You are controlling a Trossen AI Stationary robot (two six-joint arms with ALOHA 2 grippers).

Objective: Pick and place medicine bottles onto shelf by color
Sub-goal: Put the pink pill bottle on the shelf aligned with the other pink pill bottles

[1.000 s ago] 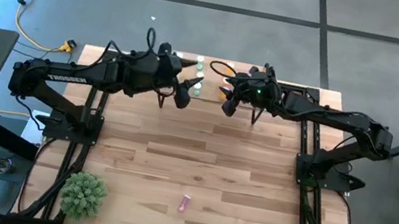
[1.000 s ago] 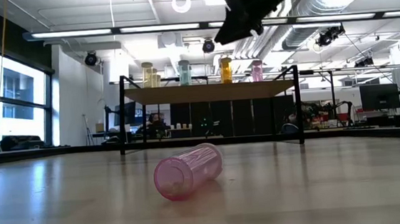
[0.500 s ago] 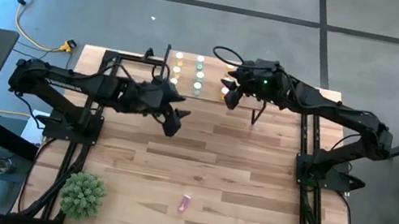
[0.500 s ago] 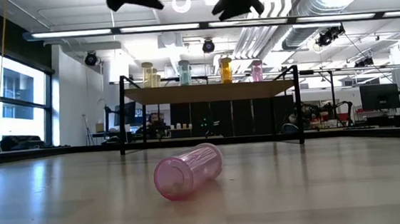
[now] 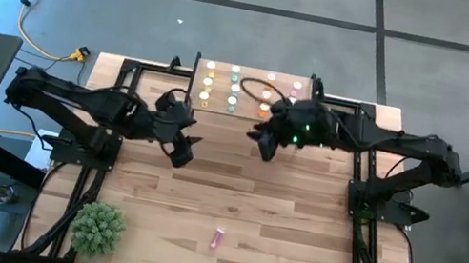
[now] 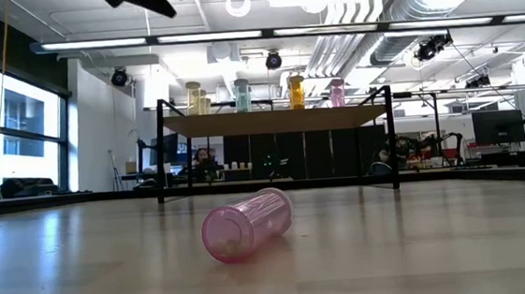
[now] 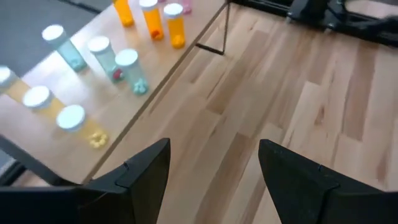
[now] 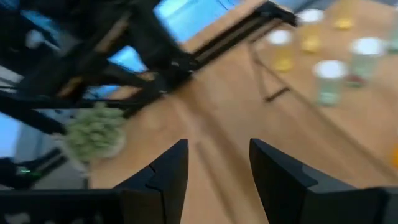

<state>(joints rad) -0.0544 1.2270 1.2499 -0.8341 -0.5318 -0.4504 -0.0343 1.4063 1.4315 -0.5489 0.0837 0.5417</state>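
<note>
High view had both arms up over the worktop [image 5: 206, 185] in front of the shelf [image 5: 249, 74]. Left fingers [image 7: 149, 168] were partly open, nothing between them, with the shelf's bottles [image 7: 127, 62] just ahead. Right fingers [image 8: 171, 168] were apart too, also empty. One pink bottle [image 6: 245, 225] lay on its side, well away from both sets of fingers, near a little green plant [image 5: 97, 228].

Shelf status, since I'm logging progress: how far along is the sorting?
Mostly done: the shelf holds standing bottles grouped yellow, green, orange and pink. Nothing is in hand; the left gripper and right gripper are open and empty above the table. Left: one pink bottle lying on the tabletop.
</note>
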